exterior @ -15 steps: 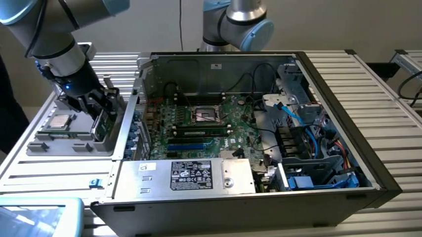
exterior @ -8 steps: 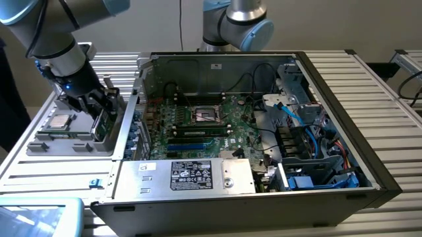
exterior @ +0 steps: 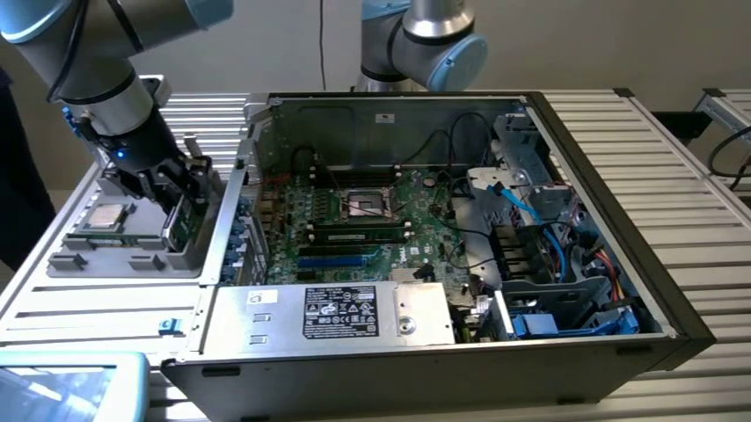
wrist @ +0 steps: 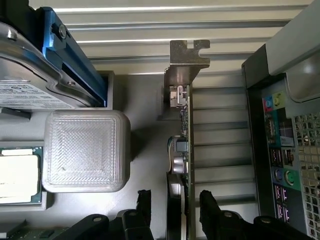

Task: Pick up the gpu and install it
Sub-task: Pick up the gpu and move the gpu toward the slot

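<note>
Claw (wrist: 175, 196) spread wide, fingers (wrist: 144, 200) astride the gpu (wrist: 183, 145), one on each face; clear gap between one finger and the card, no pinch. Gpu stands on edge in a slot of the gray holder (wrist: 150, 100), its metal bracket (wrist: 187, 62) at the far end. Ridged block (wrist: 85, 150) just beside it, hard drive (wrist: 25, 75) in a blue frame beyond. Holder sits on the slatted table (exterior: 681, 158), to the exterior view's left of the open computer case (exterior: 352, 123).
</note>
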Controlling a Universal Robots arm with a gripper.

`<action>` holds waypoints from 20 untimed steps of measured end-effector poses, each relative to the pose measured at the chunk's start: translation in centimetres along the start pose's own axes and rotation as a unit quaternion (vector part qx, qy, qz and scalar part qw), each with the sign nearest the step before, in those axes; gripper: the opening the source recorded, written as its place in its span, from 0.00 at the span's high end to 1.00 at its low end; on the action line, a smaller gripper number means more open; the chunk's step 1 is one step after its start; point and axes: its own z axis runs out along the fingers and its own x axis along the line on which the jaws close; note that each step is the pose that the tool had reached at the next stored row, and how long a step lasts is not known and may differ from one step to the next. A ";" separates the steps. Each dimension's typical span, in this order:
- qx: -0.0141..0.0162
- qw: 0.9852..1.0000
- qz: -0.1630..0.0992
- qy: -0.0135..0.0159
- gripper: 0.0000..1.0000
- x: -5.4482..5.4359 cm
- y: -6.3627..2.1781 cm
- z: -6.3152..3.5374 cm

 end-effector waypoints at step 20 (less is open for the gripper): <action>0.000 1.000 -0.005 0.014 0.48 -0.8 -0.13 0.04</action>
